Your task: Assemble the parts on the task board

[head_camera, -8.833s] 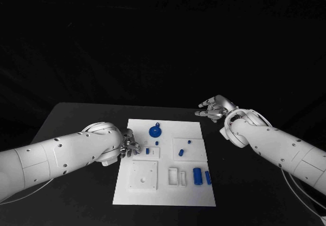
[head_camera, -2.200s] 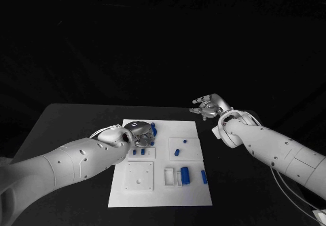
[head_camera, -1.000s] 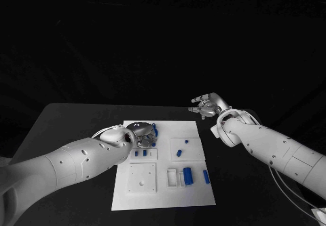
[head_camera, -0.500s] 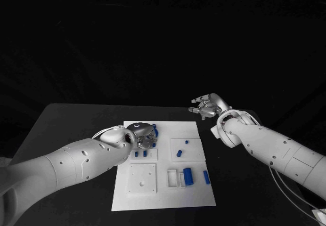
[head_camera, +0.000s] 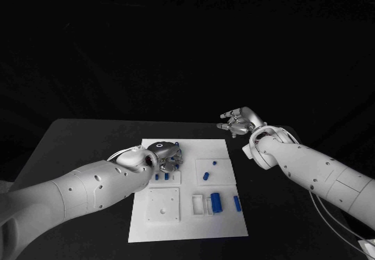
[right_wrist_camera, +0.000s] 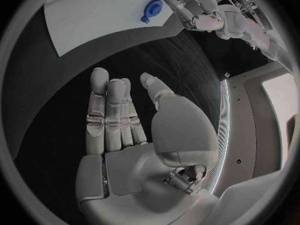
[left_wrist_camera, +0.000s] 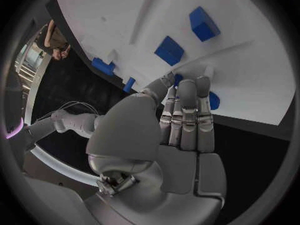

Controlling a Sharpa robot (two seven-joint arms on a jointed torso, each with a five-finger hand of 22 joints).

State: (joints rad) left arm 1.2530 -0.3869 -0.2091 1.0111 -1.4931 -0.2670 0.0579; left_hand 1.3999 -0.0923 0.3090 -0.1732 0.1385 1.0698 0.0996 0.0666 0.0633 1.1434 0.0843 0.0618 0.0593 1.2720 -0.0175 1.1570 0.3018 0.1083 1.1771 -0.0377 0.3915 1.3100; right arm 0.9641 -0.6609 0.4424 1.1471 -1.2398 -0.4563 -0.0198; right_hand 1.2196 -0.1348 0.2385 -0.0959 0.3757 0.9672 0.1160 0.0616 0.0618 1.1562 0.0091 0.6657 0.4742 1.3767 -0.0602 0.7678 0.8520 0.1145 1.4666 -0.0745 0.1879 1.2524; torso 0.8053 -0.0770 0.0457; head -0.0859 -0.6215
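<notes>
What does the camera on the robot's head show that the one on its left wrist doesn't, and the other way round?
Head view alone: the whole task board on the black table, and the right hand raised beyond the board's far right corner, fingers apart, holding nothing.

Left wrist view alone: the left hand close up, its fingertips on a blue part near the board's edge.

Both: the left hand, the board and blue parts standing on it.

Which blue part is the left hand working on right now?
The small blue peg by the round blue part at the task board's far edge: the left hand's fingers are at it. The other blue pegs and cylinders lie untouched.
</notes>
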